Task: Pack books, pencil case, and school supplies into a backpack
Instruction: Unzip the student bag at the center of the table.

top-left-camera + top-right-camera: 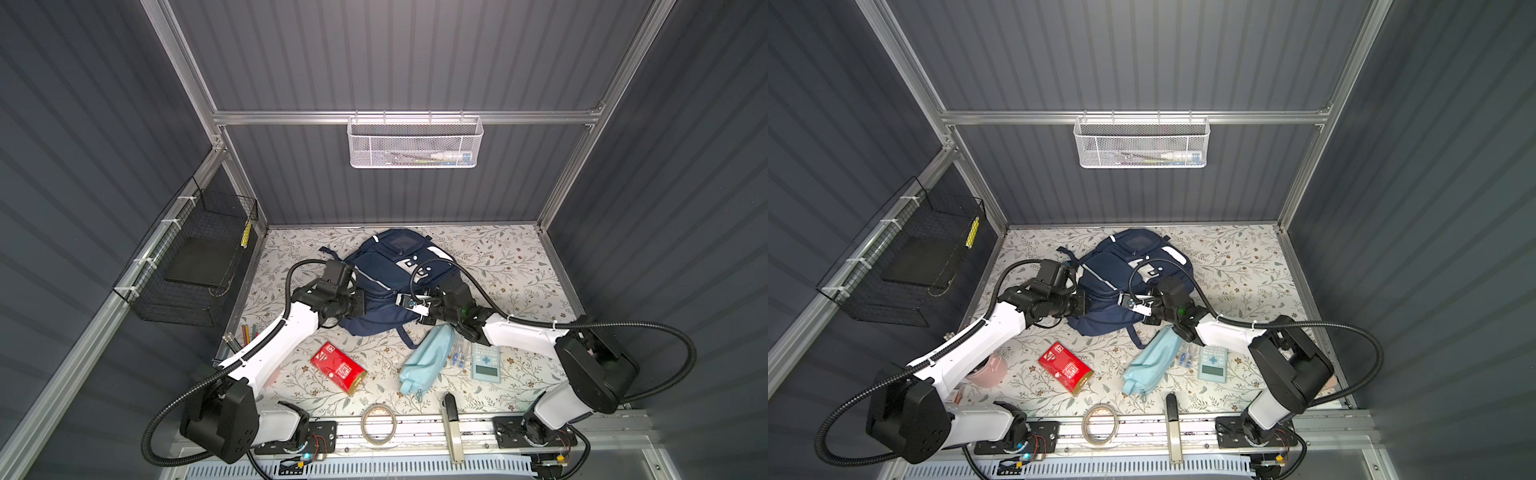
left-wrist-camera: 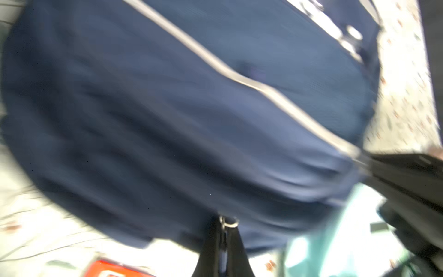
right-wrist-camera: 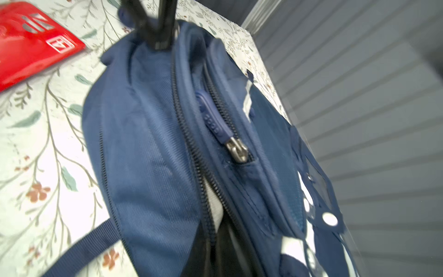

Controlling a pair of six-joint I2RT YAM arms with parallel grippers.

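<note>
Opening step: left gripper [image 2: 224,231] clamped on backpack [image 1: 380,276] zip ring [image 2: 229,221], right gripper [image 3: 159,40] pinched on its rim. Next likely needs zip drawn wider.

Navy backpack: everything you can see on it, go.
The navy fabric backpack lies front-up at the back-centre of the floral table, with pale reflective stripes and a white dotted patch. Its main zip gapes partly open, dark inside; a pocket zip with metal slider runs beside it. A strap trails on the table. The left gripper is shut on its metal ring; the right gripper, shut, is at its side.
</note>
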